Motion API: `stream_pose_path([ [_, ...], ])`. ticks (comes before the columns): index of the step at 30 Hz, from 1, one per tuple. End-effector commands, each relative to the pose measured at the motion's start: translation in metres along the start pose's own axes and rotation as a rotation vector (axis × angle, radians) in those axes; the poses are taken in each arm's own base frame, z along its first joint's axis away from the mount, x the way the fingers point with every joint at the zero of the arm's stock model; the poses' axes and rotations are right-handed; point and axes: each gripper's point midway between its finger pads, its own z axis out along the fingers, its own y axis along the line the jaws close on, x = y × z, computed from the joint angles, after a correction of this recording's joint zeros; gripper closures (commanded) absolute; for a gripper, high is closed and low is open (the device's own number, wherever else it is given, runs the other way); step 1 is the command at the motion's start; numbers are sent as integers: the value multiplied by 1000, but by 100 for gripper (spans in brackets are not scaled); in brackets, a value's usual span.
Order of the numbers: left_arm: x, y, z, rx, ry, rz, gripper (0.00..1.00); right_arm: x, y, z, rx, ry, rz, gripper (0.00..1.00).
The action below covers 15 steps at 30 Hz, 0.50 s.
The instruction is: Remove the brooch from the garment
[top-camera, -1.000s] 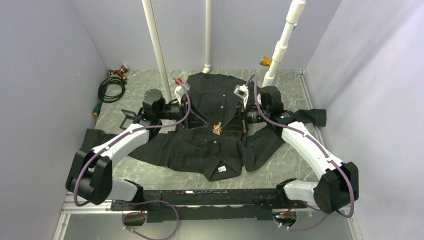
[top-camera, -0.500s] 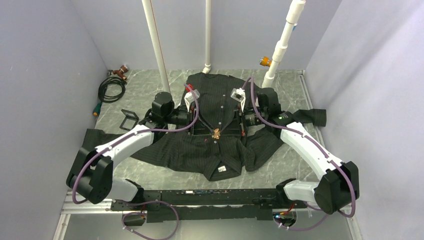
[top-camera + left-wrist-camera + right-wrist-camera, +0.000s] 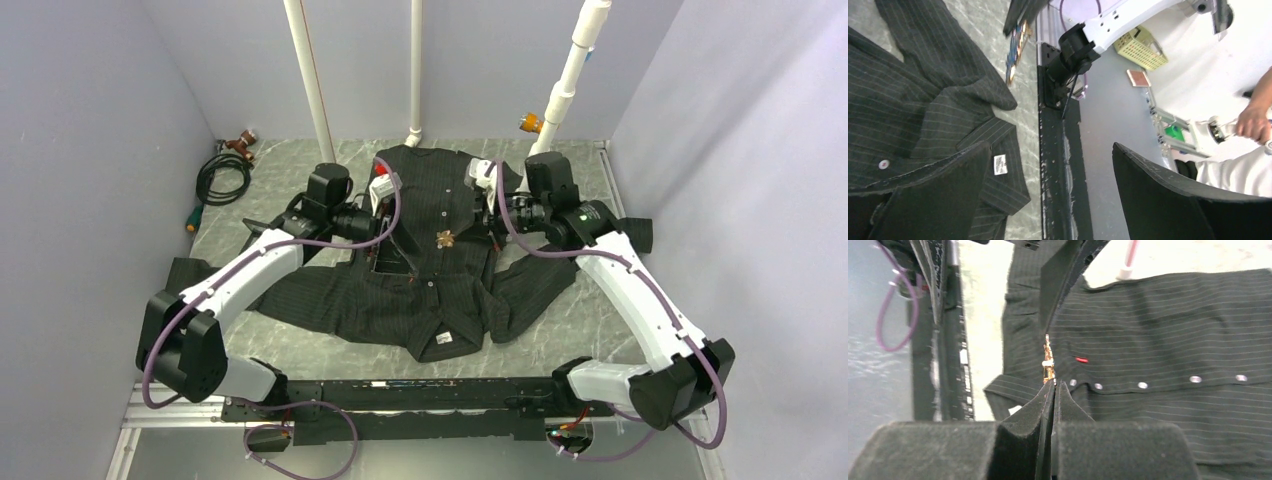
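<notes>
The garment [image 3: 430,285], a black pinstriped shirt, lies spread flat on the marble table. My right gripper [image 3: 458,233] is shut on the brooch [image 3: 444,238], which glints gold. In the right wrist view the brooch [image 3: 1048,362] sticks out of the closed tips of my right gripper [image 3: 1052,384], held above the garment [image 3: 1173,340] and seemingly clear of the fabric, near the red tag [image 3: 1081,360]. My left gripper [image 3: 392,252] is open and high over the shirt front. In the left wrist view my left gripper [image 3: 1050,145] has one finger [image 3: 933,200] above the garment [image 3: 908,110], beside the white collar label [image 3: 1000,164].
Three white pipes [image 3: 310,90] [image 3: 415,70] [image 3: 565,85] stand at the back. A coiled black cable [image 3: 225,180] lies at the back left. An orange fitting [image 3: 530,123] sits by the right pipe. Grey walls close in both sides.
My right gripper has lifted and drawn back with the brooch in its tips. My left arm has shifted only a little over the shirt front.
</notes>
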Motion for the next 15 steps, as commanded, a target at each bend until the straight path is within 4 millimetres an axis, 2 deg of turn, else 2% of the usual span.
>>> stream_pose_path([
  [1, 6, -8, -11, 10, 71, 44, 1, -13, -8, -27, 121, 46, -273, 100],
  [5, -1, -11, -19, -41, 93, 120, 1, -18, -3, -35, 205, 13, -514, 100],
  [8, -7, -16, -24, -72, 88, 159, 1, -31, 20, -44, 242, -58, -821, 100],
  [12, -12, -24, -28, -96, 72, 206, 0, -30, 46, -37, 229, -96, -1119, 100],
  [15, -19, -31, -34, -136, 77, 292, 1, -18, 63, -26, 187, -107, -1360, 100],
])
